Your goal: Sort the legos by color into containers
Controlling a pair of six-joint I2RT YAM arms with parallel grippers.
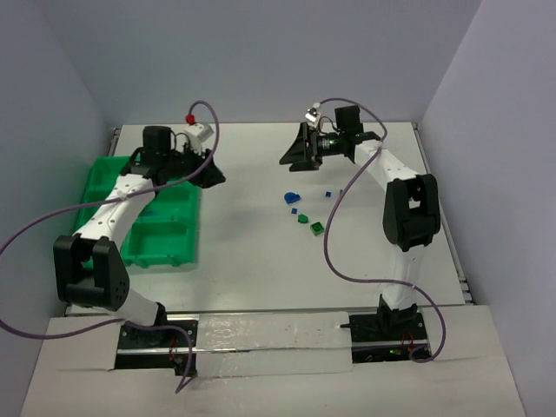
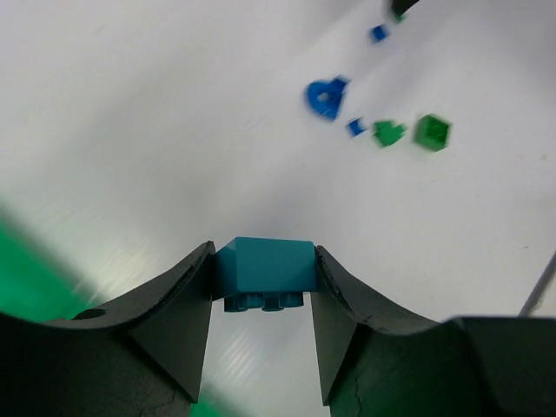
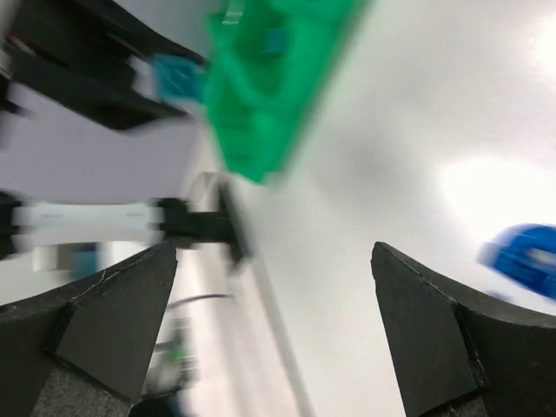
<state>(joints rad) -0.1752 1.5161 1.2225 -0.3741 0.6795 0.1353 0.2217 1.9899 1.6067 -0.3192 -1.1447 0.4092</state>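
Jaws of the left gripper (image 2: pixel 263 256) are clamped on a teal brick (image 2: pixel 265 268) beside the green tray (image 1: pixel 165 248) — it is best released low over the matching compartment; the right gripper's (image 3: pixel 274 330) jaws stand apart.

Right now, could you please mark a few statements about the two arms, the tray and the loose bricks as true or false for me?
1. The left claw grips a teal brick. True.
2. The right claw is shut on a brick. False: it stands wide open with nothing between its fingers.
3. The green tray lies on the right arm's side of the table. False: it lies on the left arm's side.
4. A blue piece and a green piece lie loose on the table, outside the tray. True.
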